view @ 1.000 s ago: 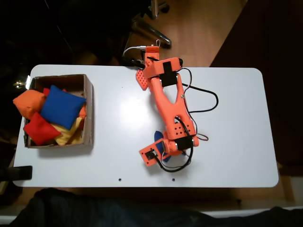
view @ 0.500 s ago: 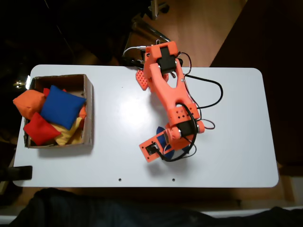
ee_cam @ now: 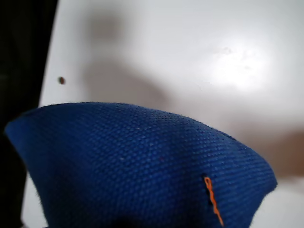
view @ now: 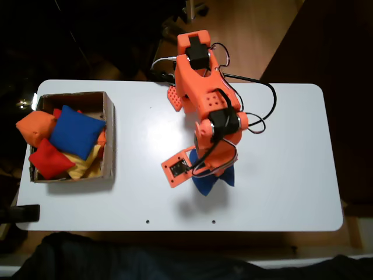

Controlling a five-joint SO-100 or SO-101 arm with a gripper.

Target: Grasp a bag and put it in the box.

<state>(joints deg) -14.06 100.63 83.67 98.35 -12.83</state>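
A royal-blue bag (view: 211,178) hangs under the orange arm near the middle of the white table in the fixed view, with its shadow cast on the table below it. My gripper (view: 206,167) is shut on its top, and the arm covers the fingers. In the wrist view the same bag (ee_cam: 137,171) spreads across the lower half, close to the lens, with the table behind it. The brown cardboard box (view: 109,134) stands at the table's left end, well to the left of the gripper. A second blue bag (view: 76,131) lies inside it.
The box also holds an orange beanbag (view: 35,127) overhanging its left wall, a red one (view: 49,160) and yellow fabric (view: 87,166). Black cables (view: 259,116) loop to the right of the arm. The arm's base (view: 192,49) stands at the table's far edge.
The arm has folded back toward its base and risen. The blue bag came up off the table with the gripper and now shows below it, shifted toward the table's middle.
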